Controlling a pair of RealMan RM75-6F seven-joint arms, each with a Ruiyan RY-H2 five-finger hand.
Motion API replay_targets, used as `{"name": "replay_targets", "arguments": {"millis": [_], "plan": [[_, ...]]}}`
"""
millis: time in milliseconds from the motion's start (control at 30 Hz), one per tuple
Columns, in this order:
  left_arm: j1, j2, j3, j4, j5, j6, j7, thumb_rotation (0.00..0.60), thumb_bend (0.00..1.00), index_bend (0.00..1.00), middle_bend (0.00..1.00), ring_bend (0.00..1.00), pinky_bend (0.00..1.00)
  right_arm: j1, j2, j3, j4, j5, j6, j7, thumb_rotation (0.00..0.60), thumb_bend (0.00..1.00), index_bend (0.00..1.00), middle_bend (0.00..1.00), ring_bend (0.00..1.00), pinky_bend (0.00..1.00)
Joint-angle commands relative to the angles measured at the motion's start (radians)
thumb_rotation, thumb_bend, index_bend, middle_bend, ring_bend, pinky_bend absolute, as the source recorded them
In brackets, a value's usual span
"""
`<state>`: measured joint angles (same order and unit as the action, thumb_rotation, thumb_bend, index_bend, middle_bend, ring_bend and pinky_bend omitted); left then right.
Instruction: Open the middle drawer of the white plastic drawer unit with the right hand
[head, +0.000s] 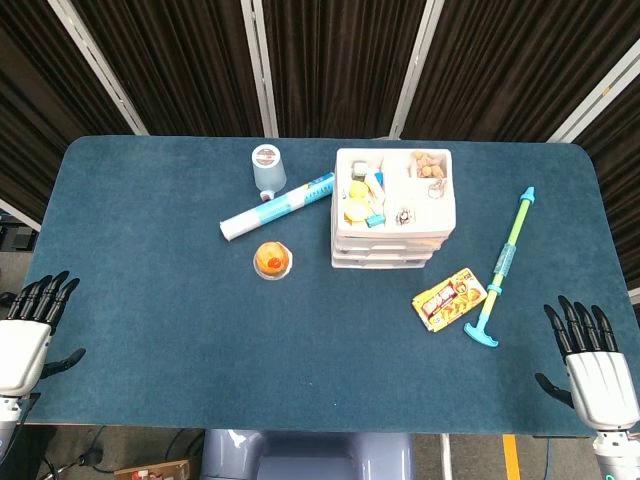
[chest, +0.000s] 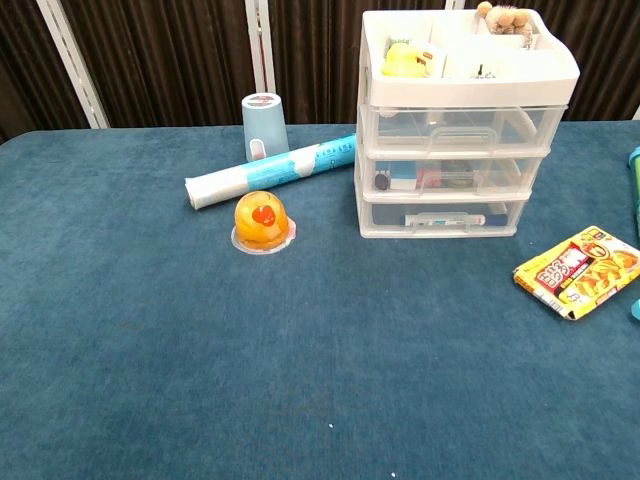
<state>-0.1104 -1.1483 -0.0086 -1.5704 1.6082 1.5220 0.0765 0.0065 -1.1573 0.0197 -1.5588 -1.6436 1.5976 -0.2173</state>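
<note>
Approach is the step in hand, we judge, since nothing has yet touched the white plastic drawer unit (chest: 455, 130). Our right hand (head: 594, 362) rests at the near right edge of the table (head: 150, 300), fingers spread and holding nothing; our left hand (head: 30, 325) lies likewise open at the near left edge. The unit stands toward the far side of the table, a little right of centre, well apart from the right hand, ahead of it and to its left. In the chest view the middle drawer (chest: 455, 174) sits flush with the drawers above and below, so it looks closed. A yellow snack packet (head: 450, 298) and a long blue-green toy (head: 502, 268) lie between hand and unit. Next, we think, the right hand must pass over these and hook fingers on the drawer's front lip.
</note>
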Motion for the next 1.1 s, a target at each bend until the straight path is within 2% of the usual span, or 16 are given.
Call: {"name": "replay_targets", "arguments": {"millis": [33,433,533,600,667,700,800,967,1100], "plan": [[0.001,0.001,0.000,-0.002,-0.001,0.001,-0.002,0.600,0.00,0.03,0.00,0.00,0.09,-0.001,0.000,-0.002,-0.002,0.001,-0.003,-0.004,0.600,0.14,0.00,0.00,0.00,0.05],[0.001,-0.004,0.000,0.003,0.013,0.014,-0.006,0.600,0.00,0.03,0.00,0.00,0.09,-0.005,0.007,-0.009,-0.033,0.008,-0.012,0.023,0.600,0.14,0.00,0.00,0.00,0.06],[0.000,-0.006,-0.001,0.005,0.009,0.011,-0.011,0.600,0.00,0.02,0.00,0.00,0.09,0.004,0.009,-0.013,-0.075,0.019,-0.039,0.057,0.600,0.14,0.00,0.01,0.02,0.19],[0.000,-0.007,-0.004,0.006,0.007,0.012,-0.013,0.600,0.00,0.02,0.00,0.00,0.09,0.014,0.009,-0.014,-0.109,0.025,-0.062,0.076,0.600,0.21,0.00,0.15,0.18,0.42],[-0.001,-0.007,-0.005,0.006,0.006,0.012,-0.012,0.600,0.00,0.02,0.00,0.00,0.09,0.028,0.008,-0.010,-0.155,0.039,-0.090,0.098,0.600,0.33,0.00,0.45,0.49,0.70],[-0.001,-0.008,-0.005,0.006,0.006,0.011,-0.010,0.600,0.00,0.02,0.00,0.00,0.09,0.040,0.005,-0.005,-0.189,0.055,-0.114,0.115,0.600,0.38,0.00,0.57,0.60,0.78],[-0.002,-0.009,-0.003,0.006,0.010,0.009,-0.005,0.600,0.00,0.02,0.00,0.00,0.09,0.079,0.002,0.013,-0.288,0.135,-0.209,0.141,0.600,0.49,0.00,0.72,0.75,0.88],[0.001,-0.009,-0.004,0.010,0.019,0.026,-0.016,0.600,0.00,0.02,0.00,0.00,0.09,0.149,-0.033,0.054,-0.381,0.252,-0.321,0.057,0.600,0.62,0.00,0.82,0.84,0.93],[-0.001,-0.009,-0.002,0.013,0.021,0.022,-0.028,0.600,0.00,0.02,0.00,0.00,0.09,0.202,-0.103,0.097,-0.445,0.372,-0.375,-0.021,0.600,0.79,0.00,0.94,0.94,0.99]]}}
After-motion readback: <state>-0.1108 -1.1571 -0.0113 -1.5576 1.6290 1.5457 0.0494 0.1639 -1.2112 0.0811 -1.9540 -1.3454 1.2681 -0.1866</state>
